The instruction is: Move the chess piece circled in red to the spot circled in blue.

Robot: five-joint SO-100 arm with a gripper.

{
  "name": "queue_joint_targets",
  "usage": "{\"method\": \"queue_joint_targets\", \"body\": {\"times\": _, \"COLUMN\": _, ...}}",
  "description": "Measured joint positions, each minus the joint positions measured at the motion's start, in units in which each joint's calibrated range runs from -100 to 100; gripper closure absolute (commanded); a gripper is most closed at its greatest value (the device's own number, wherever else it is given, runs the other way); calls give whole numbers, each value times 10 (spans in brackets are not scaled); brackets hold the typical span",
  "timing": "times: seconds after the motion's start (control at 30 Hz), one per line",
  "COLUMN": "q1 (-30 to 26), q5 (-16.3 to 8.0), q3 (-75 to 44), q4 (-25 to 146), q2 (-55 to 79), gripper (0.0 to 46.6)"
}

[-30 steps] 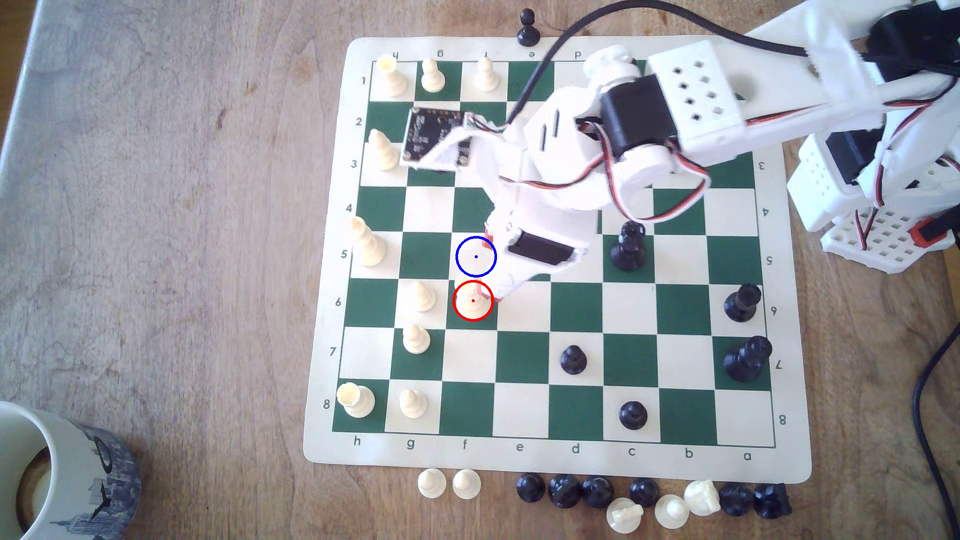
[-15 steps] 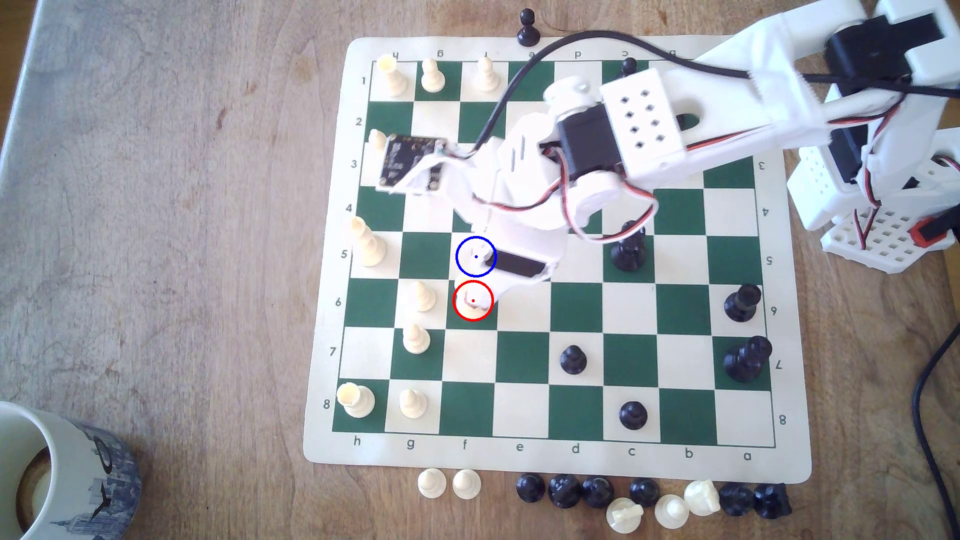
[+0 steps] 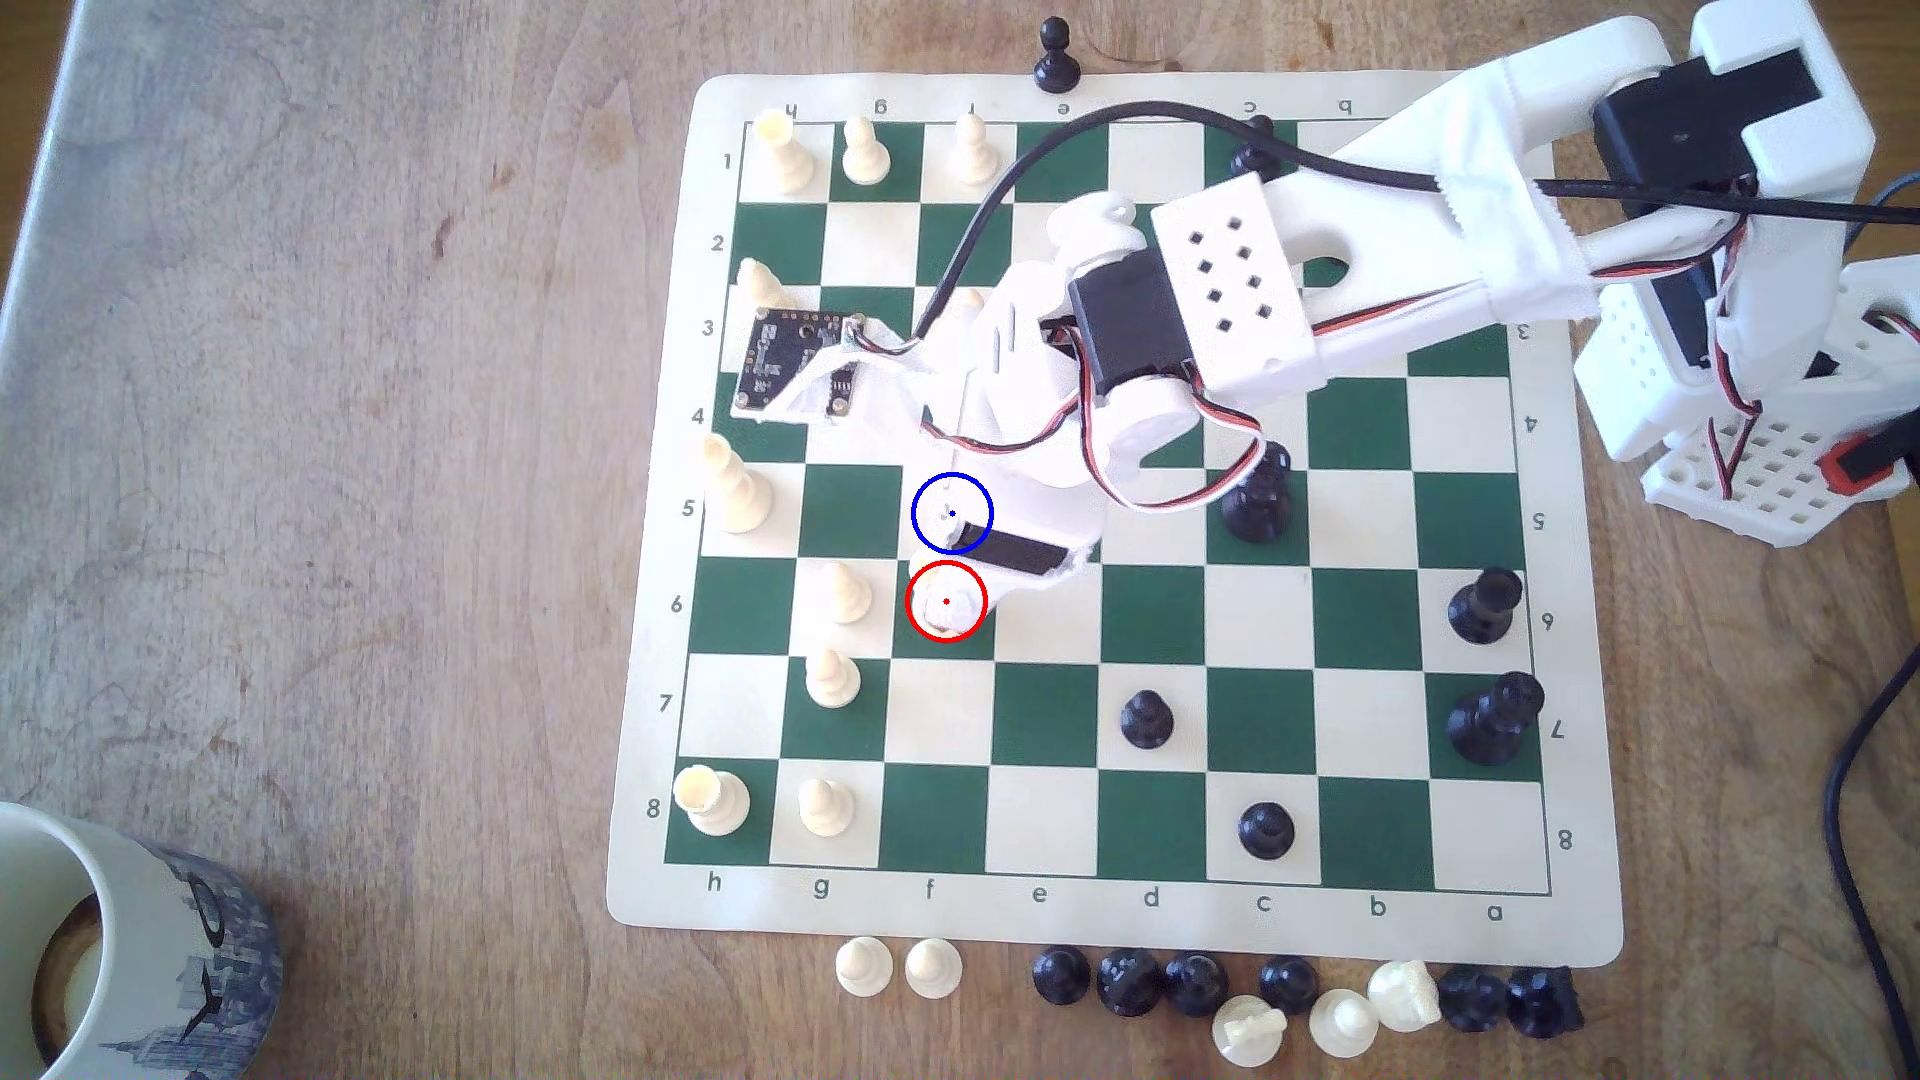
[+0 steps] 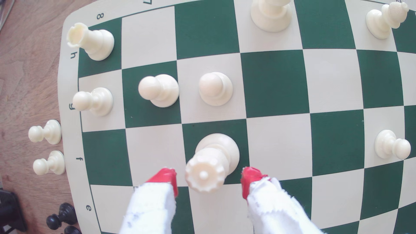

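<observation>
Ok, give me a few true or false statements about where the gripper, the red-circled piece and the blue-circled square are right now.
1. The gripper is open, with a red fingertip on either side of the chess piece. True.
2. The chess piece is lying on its side. False: it stands upright on its green square.
3. The spot already holds a cream pawn. False: no piece stands on it; part of the arm hangs over it in the exterior view.
4. In the exterior view, the spot is the square directly above the chess piece's square. True.
5. The fingertips are clamped tight on the piece. False: a gap shows on each side.
</observation>
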Motion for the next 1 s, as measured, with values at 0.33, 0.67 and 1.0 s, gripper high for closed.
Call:
{"method": "queue_joint_targets", "body": {"times": 0.33, "q1": -6, "q5": -9, "q3": -20, "q4": -5, "q2": 23, "gripper": 342}}
{"method": "queue_joint_targets", "body": {"times": 0.67, "q1": -6, "q5": -9, "q3": -21, "q4": -14, "q2": 23, "gripper": 404}}
{"method": "queue_joint_targets", "body": {"times": 1.0, "q1": -6, "q5": -9, "q3": -21, "q4": -14, "q2": 23, "gripper": 442}}
